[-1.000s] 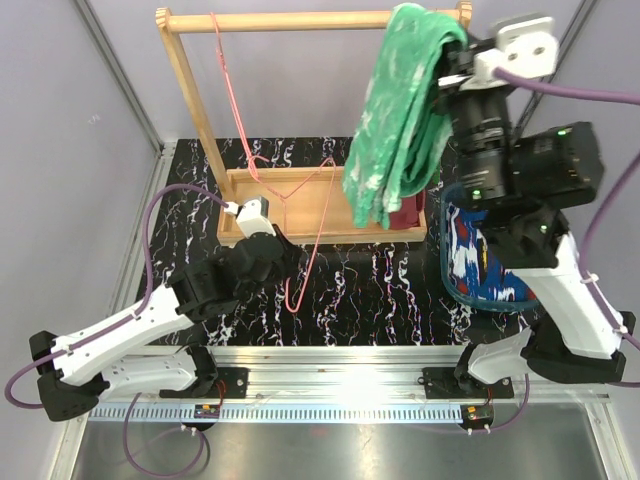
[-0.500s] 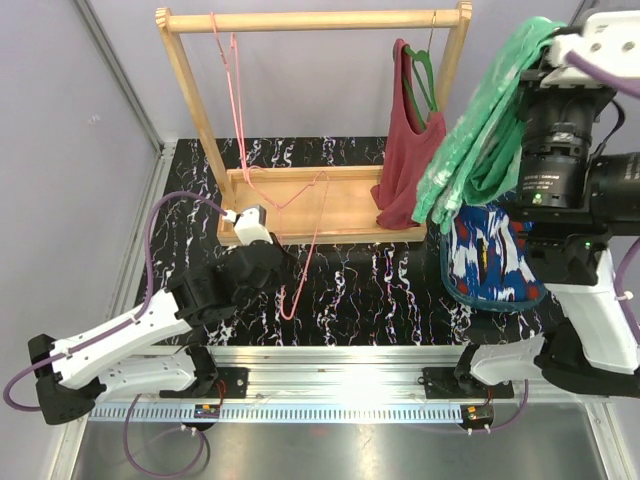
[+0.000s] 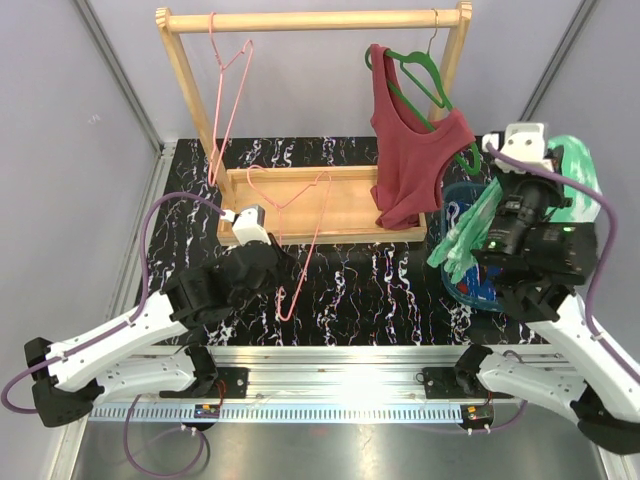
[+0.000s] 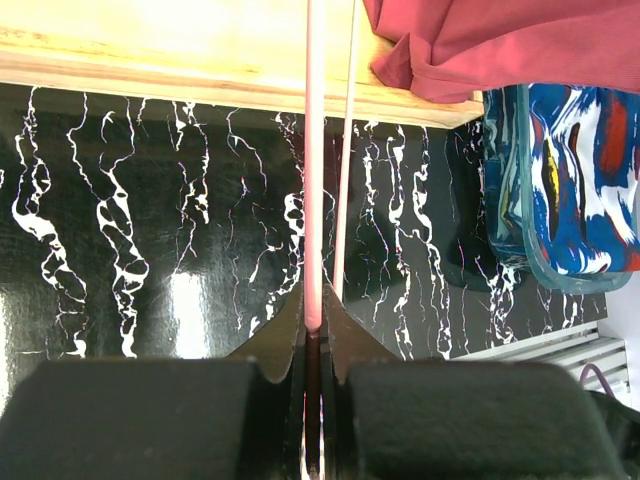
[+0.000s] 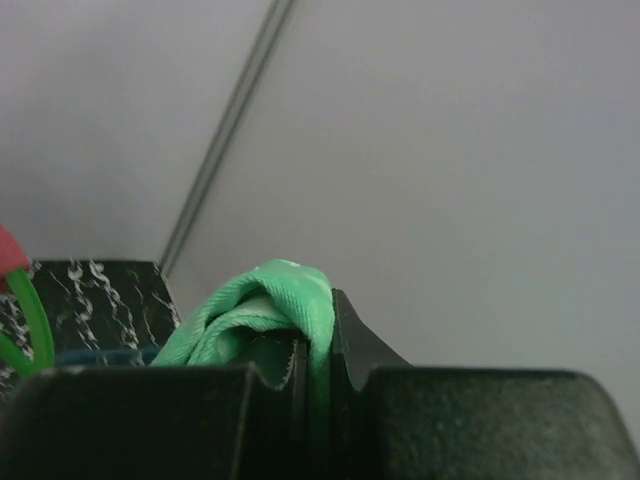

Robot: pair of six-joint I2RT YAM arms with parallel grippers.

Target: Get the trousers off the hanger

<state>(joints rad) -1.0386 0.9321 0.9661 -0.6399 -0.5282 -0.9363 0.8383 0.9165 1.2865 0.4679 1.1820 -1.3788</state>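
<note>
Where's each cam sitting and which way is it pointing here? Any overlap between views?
Top external: above and behind the arm bases, looking down on the wooden clothes rack and black marbled table; both arms show.
Left wrist: low over the table, facing the rack's base; left gripper shut on a pink wire hanger.
Right wrist: facing the pale wall; right gripper shut on the green marbled trousers.
Shared: top and left wrist both show the maroon tank top and dark blue patterned trousers.

- The left arm (image 3: 130,325) lies low, stretched from its near-left base toward the centre, with the left gripper (image 4: 313,300) pinched tight on a pink hanger (image 4: 313,150).
- The right arm (image 3: 560,320) rises bent at near right, wrist tipped upward, with the right gripper (image 5: 315,325) clamped on the green trousers (image 5: 250,305).
</note>
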